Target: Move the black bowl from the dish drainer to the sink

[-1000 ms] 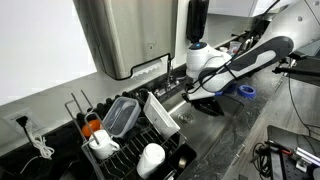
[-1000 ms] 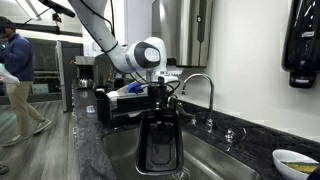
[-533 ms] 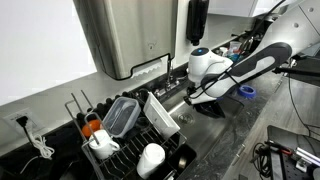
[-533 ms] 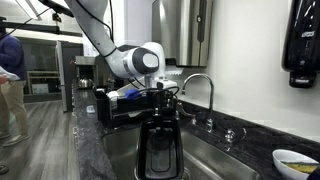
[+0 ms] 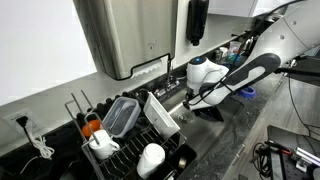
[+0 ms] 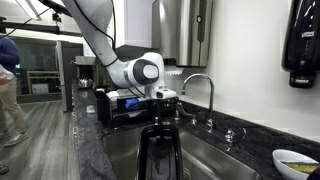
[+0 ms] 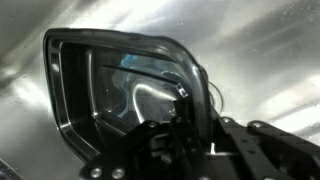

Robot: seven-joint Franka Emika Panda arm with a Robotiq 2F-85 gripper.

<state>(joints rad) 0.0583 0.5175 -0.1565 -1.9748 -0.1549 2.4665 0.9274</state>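
Pretty clearly the put-down step, not finished yet.

In an exterior view: end effector (image 6: 160,120) clamped shut on the top edge of the black bowl (image 6: 160,155). Bowl hanging on edge straight below it, already down inside the sink (image 6: 215,162). No telling from this angle about contact with the basin floor. Black caddy (image 6: 112,108) well behind the end effector, up on the counter (image 6: 88,140). Faucet (image 6: 200,82) just off to one side of it, toward the wall.

In an exterior view from the drainer end: end effector (image 5: 197,99) low over the sink, well apart from the drainer (image 5: 77,108) and the white tray (image 5: 160,118) and grey container (image 5: 120,115) parked in it. Bowl mostly hidden here, just a dark shape right under the end effector.

Wrist view: looking straight into the hollow of the bowl (image 7: 120,95), rim pinched by the end effector (image 7: 185,122) at the near edge, shiny steel all around behind it. Seems close to the metal, but hard to say about actual touching.

Next up, probably: ease the low edge down onto the basin floor, lay the bowl over flat, then let go and back straight up without hooking the rim. Worth going slow, since light plastic on slick steel looks likely to slide or flop on release.
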